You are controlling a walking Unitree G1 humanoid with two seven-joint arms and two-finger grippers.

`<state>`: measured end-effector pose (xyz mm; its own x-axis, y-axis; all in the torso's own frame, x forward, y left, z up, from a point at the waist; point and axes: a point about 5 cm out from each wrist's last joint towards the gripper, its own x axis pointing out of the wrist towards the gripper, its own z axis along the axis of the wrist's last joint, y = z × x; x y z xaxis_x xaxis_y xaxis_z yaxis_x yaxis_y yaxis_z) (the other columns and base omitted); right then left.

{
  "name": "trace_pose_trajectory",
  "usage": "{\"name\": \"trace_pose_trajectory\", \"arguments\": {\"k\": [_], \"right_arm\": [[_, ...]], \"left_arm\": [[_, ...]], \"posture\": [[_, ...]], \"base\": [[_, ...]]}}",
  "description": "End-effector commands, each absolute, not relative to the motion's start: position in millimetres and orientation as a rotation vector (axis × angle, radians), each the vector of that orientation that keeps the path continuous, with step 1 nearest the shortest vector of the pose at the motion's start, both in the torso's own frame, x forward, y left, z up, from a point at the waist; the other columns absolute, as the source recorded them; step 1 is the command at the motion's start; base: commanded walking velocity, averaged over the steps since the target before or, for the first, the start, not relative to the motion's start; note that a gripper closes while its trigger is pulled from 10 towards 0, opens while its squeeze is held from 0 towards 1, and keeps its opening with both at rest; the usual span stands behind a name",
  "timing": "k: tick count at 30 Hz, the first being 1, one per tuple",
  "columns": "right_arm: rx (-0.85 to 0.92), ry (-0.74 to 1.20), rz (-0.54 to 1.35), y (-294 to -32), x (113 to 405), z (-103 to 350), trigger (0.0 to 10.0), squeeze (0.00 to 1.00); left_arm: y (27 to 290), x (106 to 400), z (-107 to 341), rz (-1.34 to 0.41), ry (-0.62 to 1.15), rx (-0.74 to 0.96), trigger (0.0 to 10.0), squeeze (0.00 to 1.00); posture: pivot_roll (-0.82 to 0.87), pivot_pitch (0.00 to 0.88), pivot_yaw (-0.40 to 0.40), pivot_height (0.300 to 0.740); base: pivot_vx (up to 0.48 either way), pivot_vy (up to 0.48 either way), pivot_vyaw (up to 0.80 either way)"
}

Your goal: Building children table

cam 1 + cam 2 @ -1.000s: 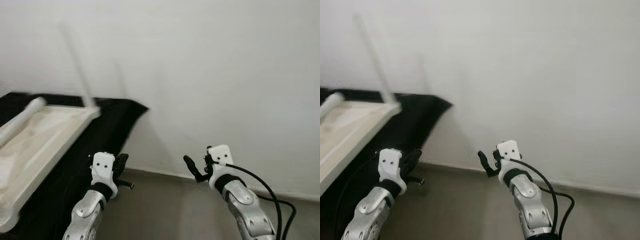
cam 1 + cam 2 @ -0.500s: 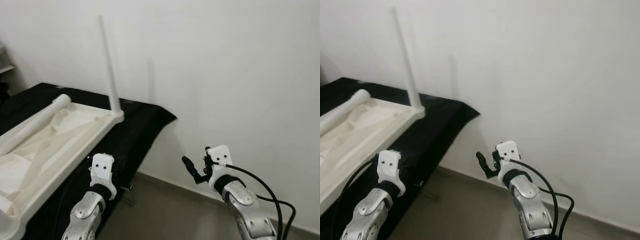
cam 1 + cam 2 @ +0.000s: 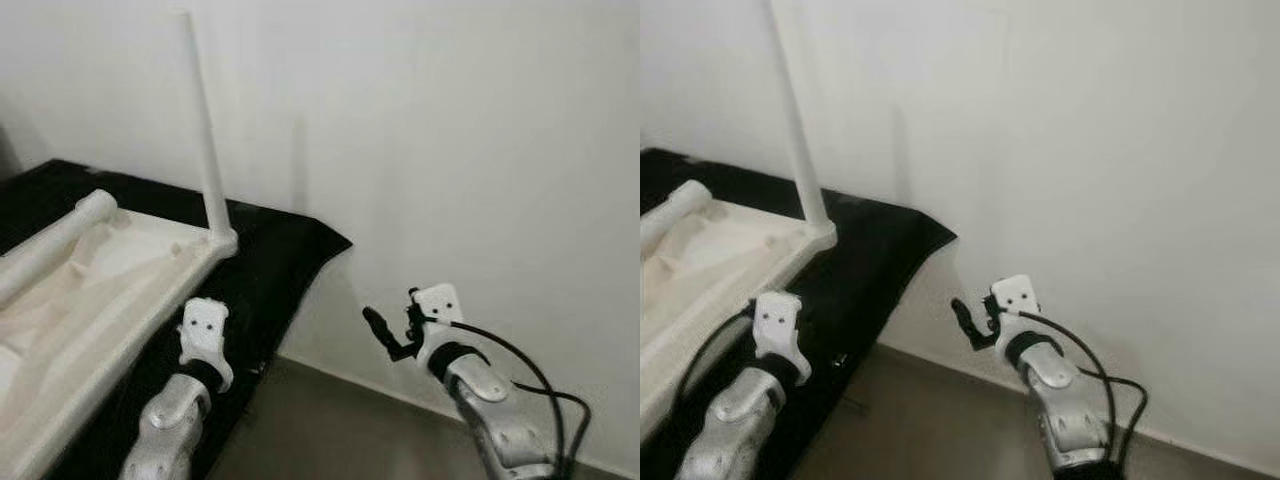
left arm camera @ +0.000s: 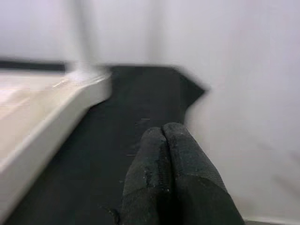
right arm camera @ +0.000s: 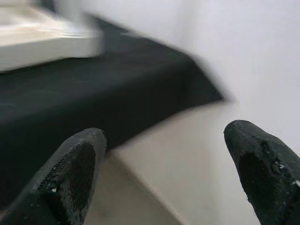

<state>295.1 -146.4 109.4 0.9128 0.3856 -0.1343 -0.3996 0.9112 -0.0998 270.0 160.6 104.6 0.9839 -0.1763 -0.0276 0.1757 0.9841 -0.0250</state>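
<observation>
White tabletop: lies upside down on black cloth, left half of the head frame.
Upright leg: stands at its far corner, upper left, long axis vertical.
Loose leg: lies slanted across the tabletop, far left.
Left gripper: fingers pressed together, just beside the tabletop edge; nearer arm.
Right gripper: fingers spread wide, lower centre, well apart from it.
</observation>
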Motion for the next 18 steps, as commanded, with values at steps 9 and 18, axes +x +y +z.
{"name": "trace_pose_trajectory", "arguments": {"k": [9,18], "right_arm": [[-0.147,0.129,0.438,-144.4,292.7,106.9,10.0,0.0],[-0.148,0.132,0.445,-143.2,292.5,107.1,10.0,0.0]], "left_arm": [[164.3,268.0,102.5,-0.158,0.042,-0.009,10.0,0.0],[165.2,267.2,104.3,-0.154,0.029,-0.021,10.0,0.0]], "posture": [[-0.1,0.036,-0.019,0.74],[-0.1,0.037,-0.014,0.74]], "base": [[0.0,0.0,0.8],[0.0,-0.275,0.8]]}}
